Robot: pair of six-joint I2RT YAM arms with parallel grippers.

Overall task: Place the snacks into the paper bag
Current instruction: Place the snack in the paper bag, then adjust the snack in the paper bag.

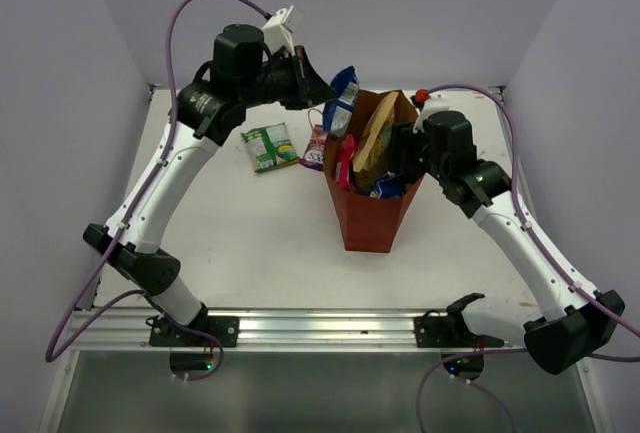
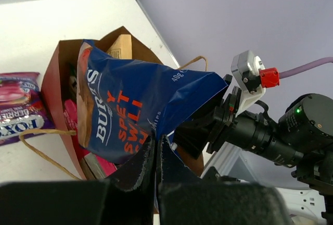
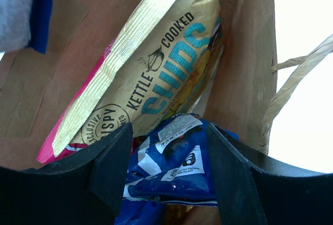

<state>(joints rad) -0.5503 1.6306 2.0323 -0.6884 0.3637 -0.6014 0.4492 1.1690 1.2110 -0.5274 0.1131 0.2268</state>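
Left tool (image 2: pixel 157 152) is clenched tight, pinching the upper end of the blue-and-white packet (image 2: pixel 130 110), and that packet hangs right over the far-left rim of the paper bag (image 1: pixel 366 223), its lower end just at the bag's mouth. Over on the bag's right side, the right tool (image 3: pixel 167 129) sits at the open top with its fingers standing well apart. A blue packet (image 3: pixel 171 168) lies between those fingers. Whether they squeeze it or merely flank it, the pictures don't tell.

Now the bag itself: it stands upright on the desk (image 1: pixel 270 233), mouth open, and it's already crowded. A tan-brown packet (image 3: pixel 156 74) leans across the inside, sticking up above the rim. A pink packet (image 1: pixel 346 168) is tucked in at the bag's left wall, and the blue packet is at the near-right corner.

Outside the bag, on its left, a purple candy packet (image 1: pixel 315 149) lies just beside the rim. A green packet (image 1: pixel 269 147) lies flat a little further left.
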